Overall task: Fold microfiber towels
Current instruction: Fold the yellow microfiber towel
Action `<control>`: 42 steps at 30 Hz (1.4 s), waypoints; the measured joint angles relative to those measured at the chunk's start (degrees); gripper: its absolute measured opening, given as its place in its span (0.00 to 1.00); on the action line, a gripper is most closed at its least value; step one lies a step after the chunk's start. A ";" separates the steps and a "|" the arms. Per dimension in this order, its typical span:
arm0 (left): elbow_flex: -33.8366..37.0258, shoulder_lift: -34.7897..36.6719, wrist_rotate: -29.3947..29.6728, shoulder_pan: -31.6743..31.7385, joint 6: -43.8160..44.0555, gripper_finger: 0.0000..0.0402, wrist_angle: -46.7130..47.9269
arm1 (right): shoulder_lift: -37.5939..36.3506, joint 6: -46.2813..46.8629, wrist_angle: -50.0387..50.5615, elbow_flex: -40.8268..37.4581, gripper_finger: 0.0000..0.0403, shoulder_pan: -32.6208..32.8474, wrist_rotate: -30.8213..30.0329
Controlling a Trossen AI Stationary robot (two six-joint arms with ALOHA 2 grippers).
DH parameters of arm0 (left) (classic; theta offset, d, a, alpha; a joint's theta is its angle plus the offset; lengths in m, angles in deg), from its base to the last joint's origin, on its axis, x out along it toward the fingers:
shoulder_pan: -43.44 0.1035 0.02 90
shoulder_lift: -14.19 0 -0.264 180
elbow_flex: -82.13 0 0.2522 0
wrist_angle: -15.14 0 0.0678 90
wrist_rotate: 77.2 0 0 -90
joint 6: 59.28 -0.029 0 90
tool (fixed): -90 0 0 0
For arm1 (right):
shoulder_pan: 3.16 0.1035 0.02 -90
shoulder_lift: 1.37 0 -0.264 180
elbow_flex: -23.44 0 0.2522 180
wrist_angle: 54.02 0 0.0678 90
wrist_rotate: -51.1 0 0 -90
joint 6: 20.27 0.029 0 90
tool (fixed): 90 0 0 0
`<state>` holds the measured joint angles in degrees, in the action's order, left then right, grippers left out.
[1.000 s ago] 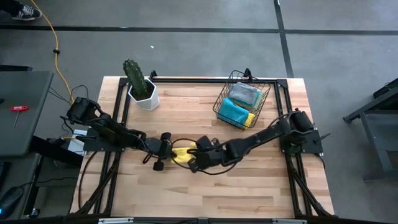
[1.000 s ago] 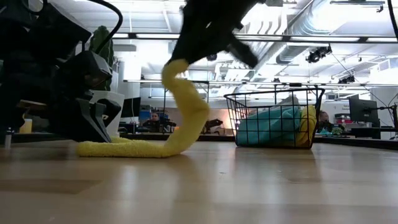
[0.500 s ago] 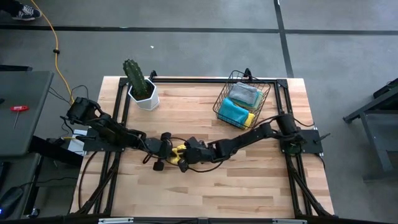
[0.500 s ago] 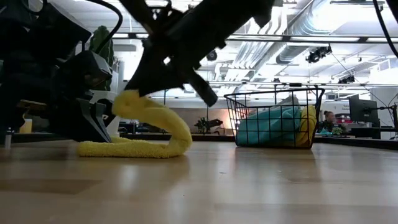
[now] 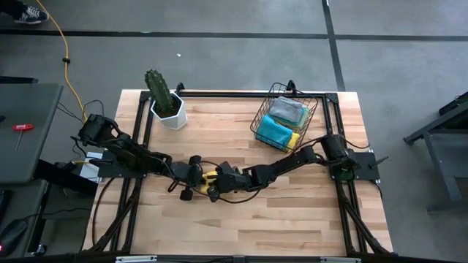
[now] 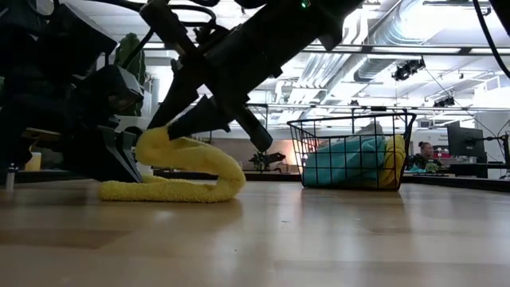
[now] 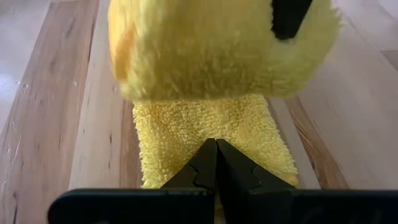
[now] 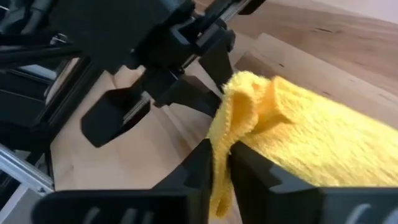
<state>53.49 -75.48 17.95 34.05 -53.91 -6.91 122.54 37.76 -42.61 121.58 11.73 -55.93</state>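
Observation:
One yellow microfiber towel (image 6: 191,171) lies at the table's middle left, doubled over itself, its lower layer flat on the wood and its fold (image 6: 231,179) toward the basket. My right gripper (image 8: 221,165) is shut on the upper layer's end, low over the lower layer. My left gripper (image 7: 216,149) is shut, with its tips on the lower layer's near end. More towels, teal (image 5: 274,131), grey (image 5: 287,109) and yellow, lie in the black wire basket (image 5: 257,120). My left gripper rests its shut fingertips on the lower layer's end (image 7: 205,134), slanting down from the table's left; that layer lies flat on the wood. My right gripper pinches the towel's free end (image 8: 225,134) between its two fingers, slanting down from the table's right. The cloth bunches at the fingers; the held end hangs just above the lower layer, slack.
A potted cactus (image 5: 164,98) stands at the far left. The wire basket (image 6: 351,155) stands at the far right. Bare wood stretches along the table's near side. People sit in the room beyond the table.
My right gripper has come down and toward the table's left, toward my left gripper, carrying the towel's end. The raised part of the towel has folded over above the lower layer, which has stayed flat under my left gripper.

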 joint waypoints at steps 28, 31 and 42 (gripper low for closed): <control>0.02 24.50 6.12 -0.04 -0.02 0.00 22.82 | -5.84 -16.10 4.60 0.00 0.57 0.73 -6.46; 0.02 29.01 9.89 -0.16 -0.02 0.00 26.10 | -6.14 -16.51 7.75 -0.02 0.57 1.28 -7.09; 0.02 34.05 8.83 -4.25 2.90 0.00 22.55 | -6.12 -20.54 18.06 -0.92 0.50 4.76 -15.54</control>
<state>53.52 -41.43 26.78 29.80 -51.01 15.64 116.41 17.22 -24.55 120.66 16.49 -71.48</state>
